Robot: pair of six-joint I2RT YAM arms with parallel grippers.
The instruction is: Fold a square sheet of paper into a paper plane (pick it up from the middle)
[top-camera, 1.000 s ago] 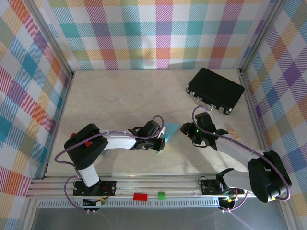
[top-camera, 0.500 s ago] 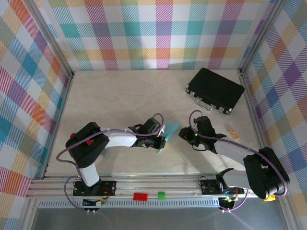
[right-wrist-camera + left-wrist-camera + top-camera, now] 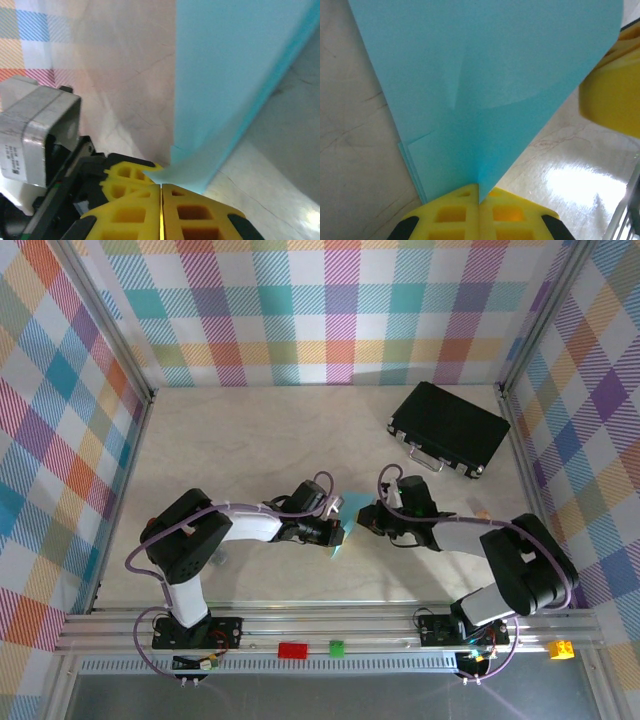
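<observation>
Square sheet of paper [image 3: 343,528], folded into layers, sits up off the desk [image 3: 240,440] near its middle, held by your left arm alone. Your left gripper [image 3: 333,533] is clamped on it from 9 o'clock, pinching the narrow end [image 3: 479,197]. Your right gripper [image 3: 368,521] is nearly shut, empty, beside the paper at 3 o'clock [image 3: 161,186]. A black case [image 3: 450,427] lies well apart toward 1 o'clock.

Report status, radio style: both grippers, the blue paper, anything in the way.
Left gripper shut on folded blue paper. Right gripper nearly shut, empty, next to it. Paper held by the left only. Black case at far right, clear.
</observation>
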